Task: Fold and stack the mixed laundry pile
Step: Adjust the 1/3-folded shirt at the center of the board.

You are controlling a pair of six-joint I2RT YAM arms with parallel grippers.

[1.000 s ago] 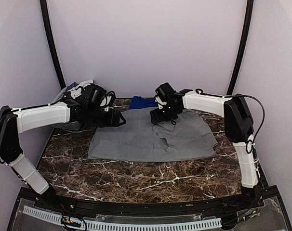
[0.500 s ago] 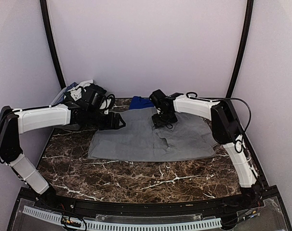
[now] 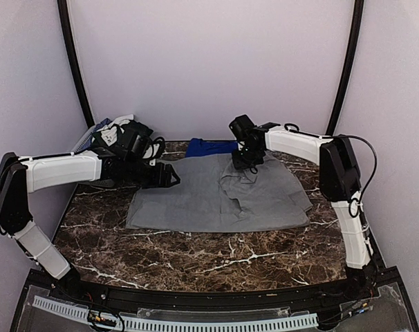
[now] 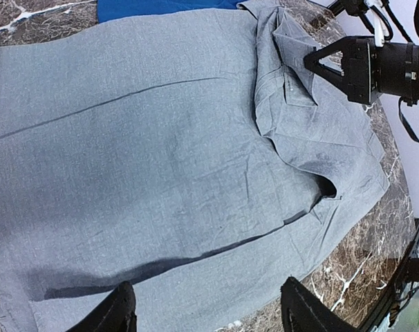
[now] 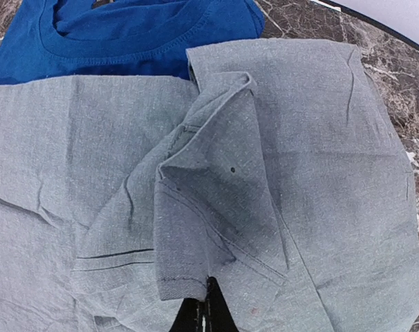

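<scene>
The light-grey woven polo shirt (image 3: 189, 197) lies spread flat on the dark veined marble table (image 3: 196, 256), its collar rumpled into a peaked fold, and the right gripper (image 5: 202, 312) is clenched on that fold. The left gripper (image 3: 172, 176) hangs released over the shirt's left part. A royal-blue ribbed-neck T-shirt (image 5: 126, 34) lies at the far edge, partly under the grey cloth.

Soft, even light falls from above in the top view — the pale walls take a lilac cast, and the marble table (image 3: 196, 256) carries no hard glare. Both wrist views bend lines toward their edges. The grey polo shirt (image 4: 161, 159) is sharp at the centre of each, its folds casting soft dark shadows — the upper right corners wash out to white.
</scene>
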